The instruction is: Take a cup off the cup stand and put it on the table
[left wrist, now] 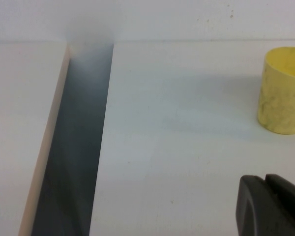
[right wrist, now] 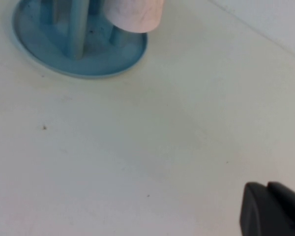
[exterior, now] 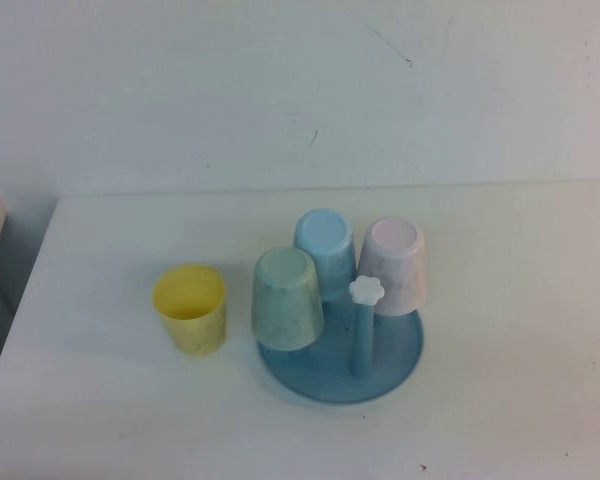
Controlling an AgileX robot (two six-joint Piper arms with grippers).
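The pale-yellow cup stands upright, mouth up, on the white table just left of the cup stand. It also shows in the left wrist view. The stand's blue dish holds one bare peg with a white flower knob. My left gripper is shut and empty, low over the table, apart from the yellow cup. My right gripper is shut and empty over bare table, away from the stand. Neither arm shows in the high view.
A pale green cup, a light blue cup and a pink cup hang upside down on the stand's pegs. The table's left edge borders a dark gap beside another pale surface.
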